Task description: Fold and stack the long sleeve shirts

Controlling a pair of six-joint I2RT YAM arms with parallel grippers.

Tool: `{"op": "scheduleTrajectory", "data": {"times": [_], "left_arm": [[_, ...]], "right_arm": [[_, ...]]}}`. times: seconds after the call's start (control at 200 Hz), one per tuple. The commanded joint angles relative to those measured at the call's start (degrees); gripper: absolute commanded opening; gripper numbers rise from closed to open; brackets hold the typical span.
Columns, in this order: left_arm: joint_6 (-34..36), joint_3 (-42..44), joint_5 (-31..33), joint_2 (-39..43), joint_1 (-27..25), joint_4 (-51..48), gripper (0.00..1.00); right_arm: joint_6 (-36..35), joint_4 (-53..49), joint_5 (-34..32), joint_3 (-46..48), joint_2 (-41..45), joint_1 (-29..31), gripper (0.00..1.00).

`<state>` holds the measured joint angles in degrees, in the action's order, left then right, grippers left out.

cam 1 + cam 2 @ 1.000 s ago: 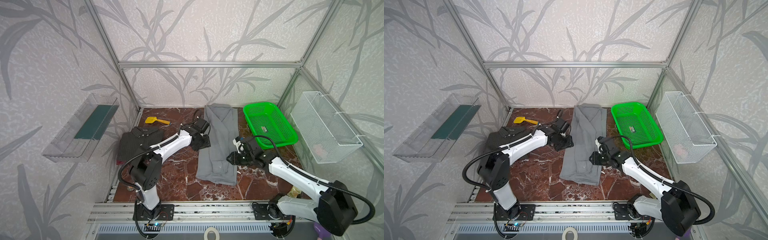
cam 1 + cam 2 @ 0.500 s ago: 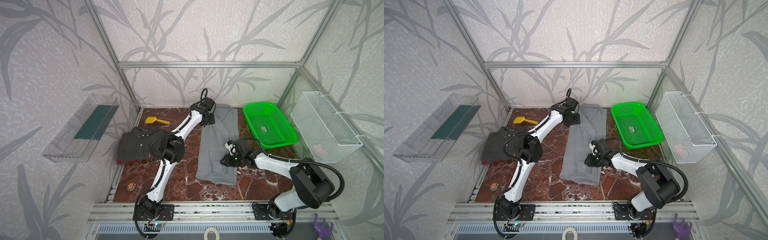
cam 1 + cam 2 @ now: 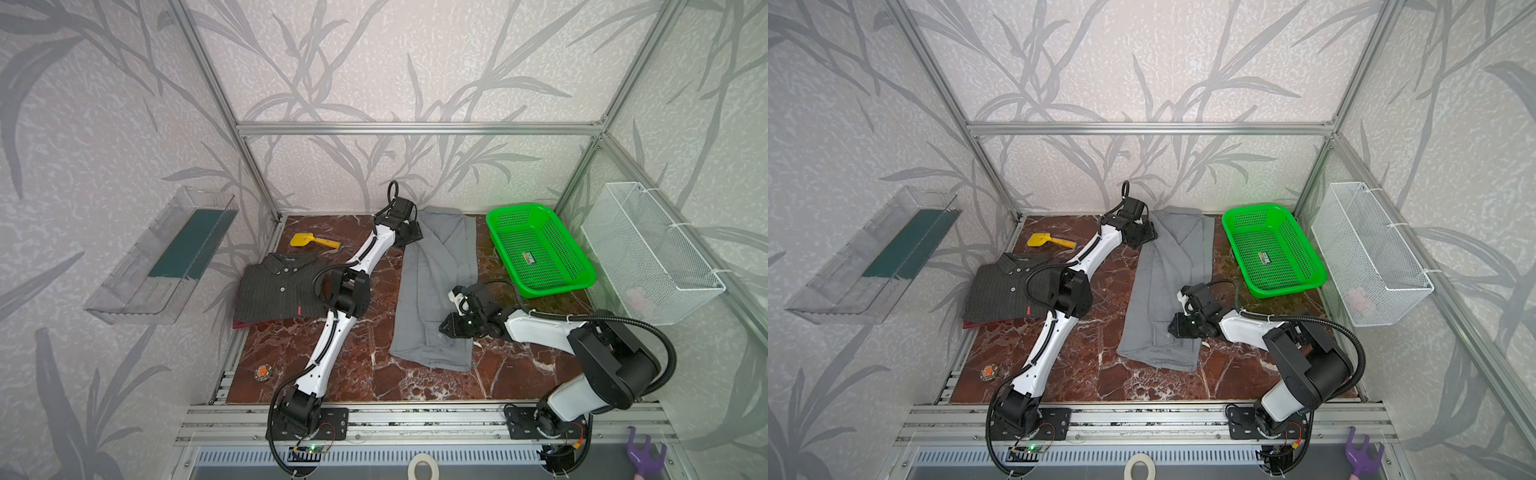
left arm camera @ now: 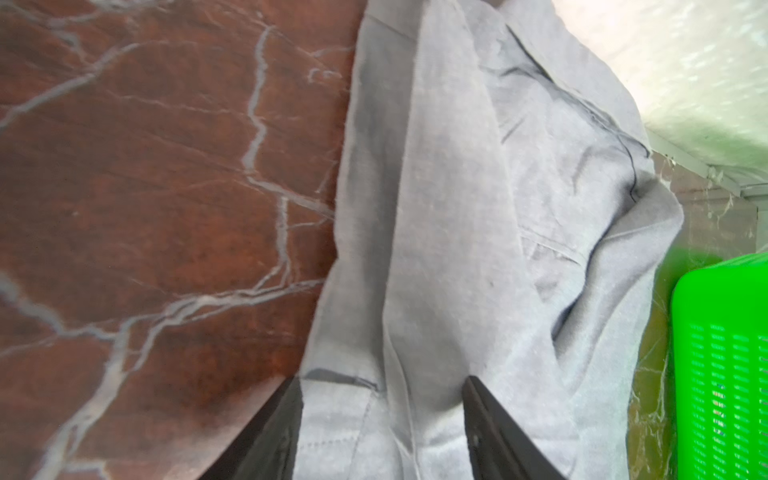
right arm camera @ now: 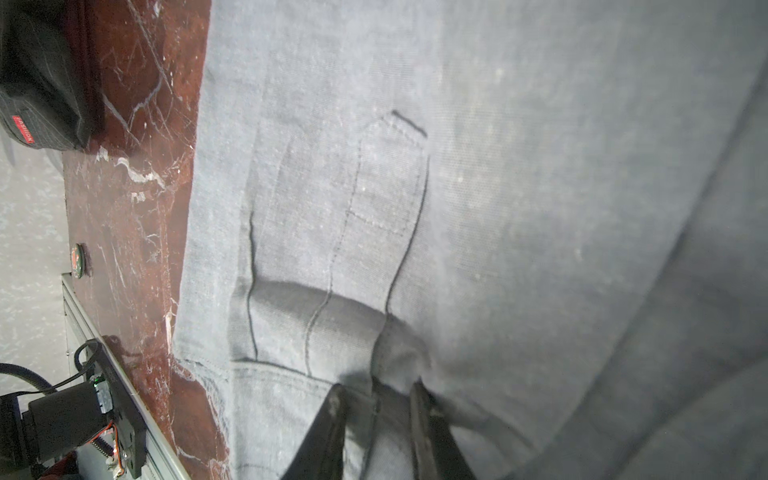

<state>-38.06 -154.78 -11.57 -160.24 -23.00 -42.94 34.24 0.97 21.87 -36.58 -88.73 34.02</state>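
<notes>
Leaf-patterned walls and an aluminium frame close in a red-brown marble bench (image 3: 353, 365), and the grey shirt (image 3: 430, 297) lies down its middle as one long narrow strip. Its long axis runs from the back wall toward the front rail, collar end far and hem end near. The left claw (image 3: 410, 236) sits at the far end on the strip's left edge. In the left wrist view its fingers (image 4: 286, 428) are spread wide, with grey cloth lying flat between them and nothing gathered. The right claw (image 5: 376, 386) is low at the near end on the strip's right edge. Its fingers are drawn close together on a small ruck of grey cloth that bulges just ahead of the tips, but still part open, so it is not yet pinching the shirt near the hem. Well to the left, the pinstriped shirt (image 3: 276, 291) lies folded on top of the dark red garment (image 3: 246, 324), of which only a thin edge shows. The green basket (image 3: 557, 287) stands apart on the right. The next fold probably runs along the long axis. The right arm is the nearer one to the hem, which would have to travel away from it toward the collar, where the left claw could pin the cloth.
</notes>
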Motion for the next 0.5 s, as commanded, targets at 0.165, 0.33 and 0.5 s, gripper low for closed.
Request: {"op": "scheduleTrajectory", "data": {"times": [0.165, 0.33, 0.5], "left_arm": [[4.89, -0.16, -1.28, 2.72, -0.46, -6.44, 0.69], [6.81, 10.50, 1.77, 16.35, -0.55, -6.98, 0.83], [3.82, 31.57, 2.72, 32.97, -0.55, -5.61, 0.86]], "right_arm": [[-0.64, -10.32, -1.66, -1.38, 10.00, 0.38, 0.29], [-2.16, -19.80, -7.14, -3.09, 17.69, 0.42, 0.39], [-0.62, -24.37, -9.05, -0.02, 22.70, 0.19, 0.62]]}}
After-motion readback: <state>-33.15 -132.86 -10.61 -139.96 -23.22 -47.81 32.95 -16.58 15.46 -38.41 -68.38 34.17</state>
